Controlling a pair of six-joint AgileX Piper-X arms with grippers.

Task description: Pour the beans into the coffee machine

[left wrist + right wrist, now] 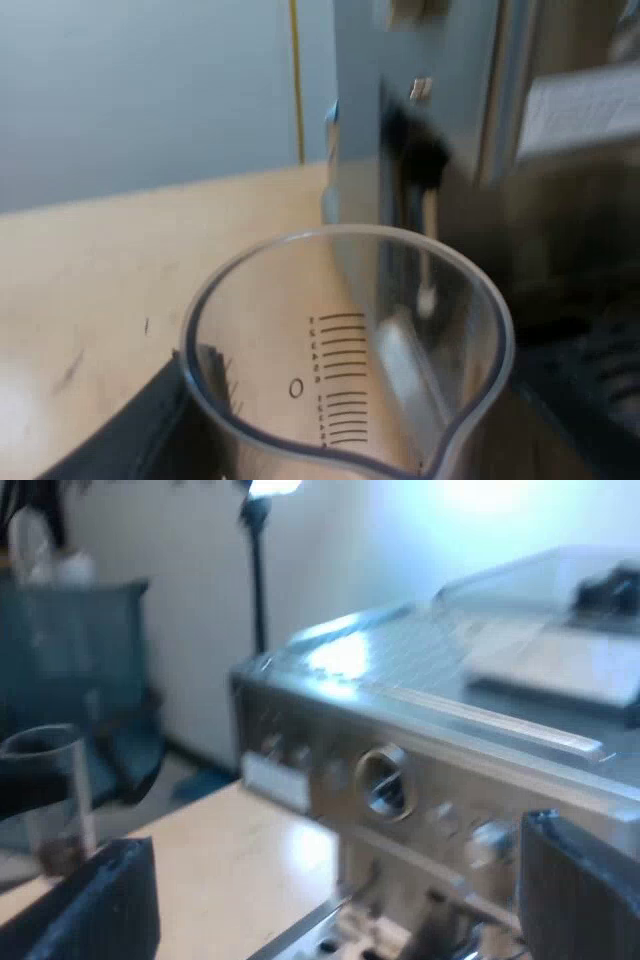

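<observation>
A pale wooden table [90,260] meets a grey wall. My left pincer [335,455] is clamped on the clear, graduated measuring glass [350,330], just beside the brushed-steel espresso machine [440,80]. My right pincer [340,900] is spread wide at the machine's front, below its transparent bean hopper [540,590].

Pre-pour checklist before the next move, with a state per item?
1. Grip on glass: ok. The left gripper is across it, with a black finger against its side.
2. Beans in glass: cannot tell. A dark layer sits at its bottom in the right wrist view.
3. Glass raised over the hopper: not ok. It is low beside the espresso machine, below its top.
4. Hopper open for pouring: cannot tell.
5. Right gripper out of the way: ok. It is open and empty, at the machine's front.
</observation>
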